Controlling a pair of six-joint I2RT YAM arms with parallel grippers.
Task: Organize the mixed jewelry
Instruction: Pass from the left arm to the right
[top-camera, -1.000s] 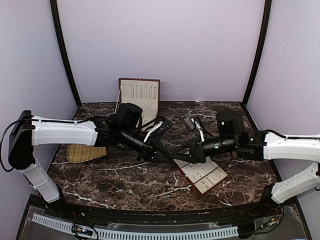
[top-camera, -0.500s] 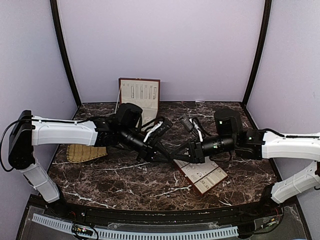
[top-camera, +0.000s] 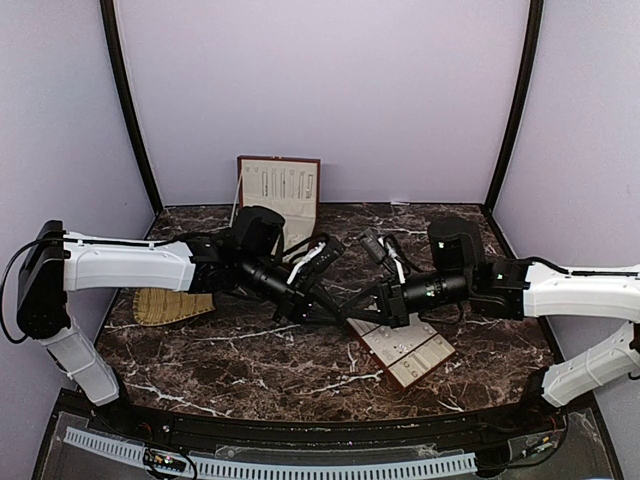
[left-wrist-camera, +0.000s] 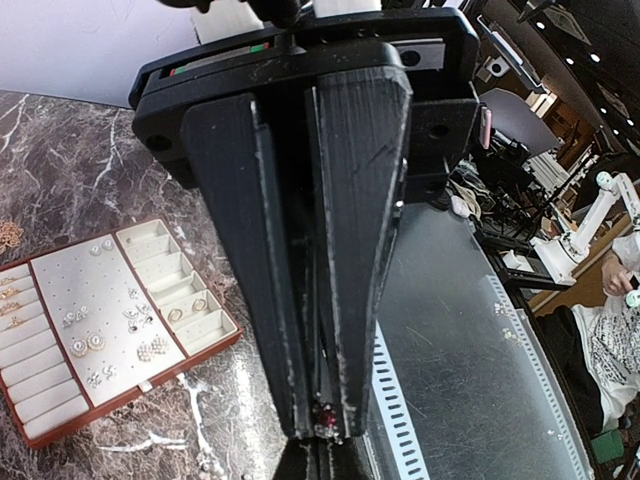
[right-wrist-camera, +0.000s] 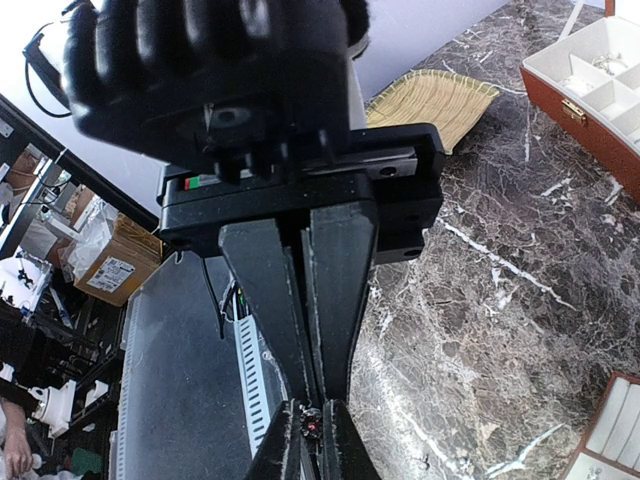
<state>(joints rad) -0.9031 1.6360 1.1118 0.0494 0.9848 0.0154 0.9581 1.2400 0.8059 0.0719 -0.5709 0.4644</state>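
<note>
Worktop, top view: dark marble worktop (top-camera: 250, 365), lilac walls. Left end effector (top-camera: 336, 316) and right end effector (top-camera: 350, 316) meet tip to tip beside the slotted tray (top-camera: 425, 355).
Left wrist view: left end effector clamped on a tiny red-spotted piece (left-wrist-camera: 322, 430). Other studs (left-wrist-camera: 85, 342) lie in the tray.
Right wrist view: right fingers drawn together at that piece. I cannot confirm a grip.
Handling: I judge it light, rigid and slippery. Pinch it at the fingertip ends.
Axis: too small to tell.

Top view was evenly lit and sharp, just soft shadows under the arms (top-camera: 130, 265) on the tabletop (top-camera: 250, 365). Wrist cams were rougher: left hand (left-wrist-camera: 320, 425) loomed huge, wall (left-wrist-camera: 80, 40) behind blown out white. Right cam's housing (right-wrist-camera: 210, 60) up top was blurry.
</note>
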